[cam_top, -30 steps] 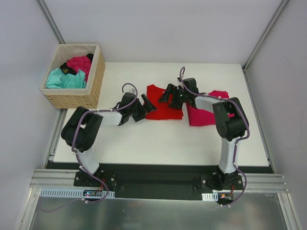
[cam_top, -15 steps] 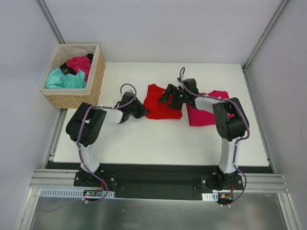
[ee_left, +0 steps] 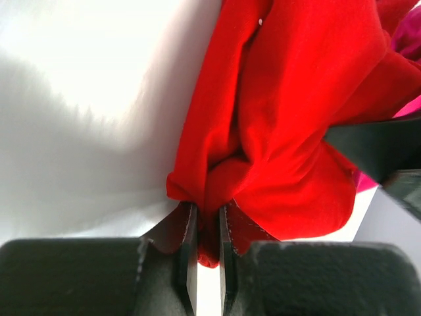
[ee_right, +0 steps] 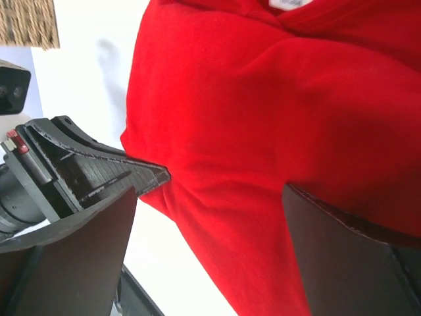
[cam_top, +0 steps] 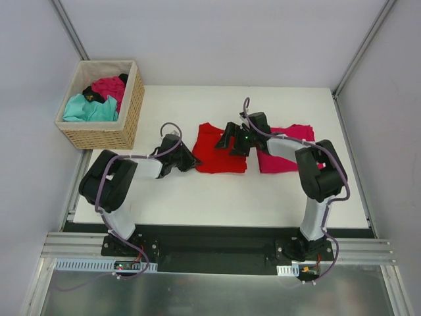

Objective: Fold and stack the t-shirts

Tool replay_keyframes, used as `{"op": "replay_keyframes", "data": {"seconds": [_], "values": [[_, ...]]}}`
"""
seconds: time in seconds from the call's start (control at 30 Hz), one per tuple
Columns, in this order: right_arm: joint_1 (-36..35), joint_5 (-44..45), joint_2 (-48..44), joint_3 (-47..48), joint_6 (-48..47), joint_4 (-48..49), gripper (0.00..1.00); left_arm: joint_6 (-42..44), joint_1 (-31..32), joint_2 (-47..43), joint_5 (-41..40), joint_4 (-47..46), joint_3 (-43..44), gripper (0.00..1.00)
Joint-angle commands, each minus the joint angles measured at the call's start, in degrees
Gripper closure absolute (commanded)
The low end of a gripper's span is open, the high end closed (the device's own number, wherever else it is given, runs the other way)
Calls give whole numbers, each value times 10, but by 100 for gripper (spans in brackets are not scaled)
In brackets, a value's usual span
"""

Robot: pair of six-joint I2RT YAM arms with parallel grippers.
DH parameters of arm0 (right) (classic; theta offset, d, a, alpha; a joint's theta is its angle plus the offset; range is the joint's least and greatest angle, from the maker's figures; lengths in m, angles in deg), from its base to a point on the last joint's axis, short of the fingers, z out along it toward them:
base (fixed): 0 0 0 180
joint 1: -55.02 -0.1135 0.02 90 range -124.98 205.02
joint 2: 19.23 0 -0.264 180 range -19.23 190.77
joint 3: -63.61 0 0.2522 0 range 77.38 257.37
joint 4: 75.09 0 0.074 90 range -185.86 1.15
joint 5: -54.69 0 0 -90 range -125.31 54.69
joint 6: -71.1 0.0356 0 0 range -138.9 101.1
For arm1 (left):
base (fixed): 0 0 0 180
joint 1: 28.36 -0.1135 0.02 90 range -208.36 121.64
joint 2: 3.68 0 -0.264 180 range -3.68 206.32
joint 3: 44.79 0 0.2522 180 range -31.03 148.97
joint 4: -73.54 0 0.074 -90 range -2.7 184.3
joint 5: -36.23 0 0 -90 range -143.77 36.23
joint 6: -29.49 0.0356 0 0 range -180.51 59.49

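At your far left, off the bench's back-left corner, stands the wicker basket (cam_top: 99, 135). It holds a teal t-shirt (cam_top: 89, 109) at the front, a magenta t-shirt (cam_top: 109, 86) behind it and a bit of black t-shirt (cam_top: 89, 93) between them, all crumpled.

Next comes your left arm (cam_top: 141, 164), reaching low across the white bench (cam_top: 217, 197) toward the middle. Its jaws are pressed nearly together and pinch the left edge of the bright red t-shirt (cam_top: 221, 149). In the left wrist view a bunched fold of that red t-shirt (ee_left: 289, 131) sits right between the two pads, and the cloth puckers into creases just above the pinch.

The red t-shirt lies on the middle of the bench, mostly flat, with its left side gathered toward the left jaws.

Your right arm (cam_top: 284, 146) reaches in from the right, its jaws spread wide above the upper right part of the red t-shirt. In the right wrist view the two fingers stand on either side of a broad stretch of the red t-shirt (ee_right: 263, 99) with nothing clamped. You cannot tell from these views whether the tips touch the cloth. The ribbed tip of the left jaws shows at the shirt's edge there.

Furthest right, the pinkish crimson t-shirt (cam_top: 291, 157) lies folded on the bench, just beside the red one and partly under the right arm.
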Motion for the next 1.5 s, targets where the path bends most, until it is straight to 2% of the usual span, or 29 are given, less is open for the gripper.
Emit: {"op": "replay_keyframes", "data": {"seconds": [0.0, 0.27, 0.4, 0.77, 1.17, 1.4, 1.47], "values": [[-3, 45, -92, -19, -36, -60, 3, 22, 0, -49, -7, 90, -65, 100], [-5, 78, -210, -55, -66, -141, 3, 28, 0, -146, -22, 113, -147, 100], [-5, 112, -219, -78, -90, -168, 3, 30, 0, -185, -31, 123, -172, 100], [-7, 108, -130, -85, -70, -114, 3, 34, 0, -239, -36, 152, -193, 100], [-14, 82, -12, -45, -44, -53, 3, 37, -1, -255, -33, 162, -193, 100], [-34, 74, 18, -19, -33, -46, 1, 42, -8, -255, -31, 167, -193, 100], [-39, 72, 19, -20, -32, -46, 5, 42, -10, -255, -30, 167, -193, 100]]}}
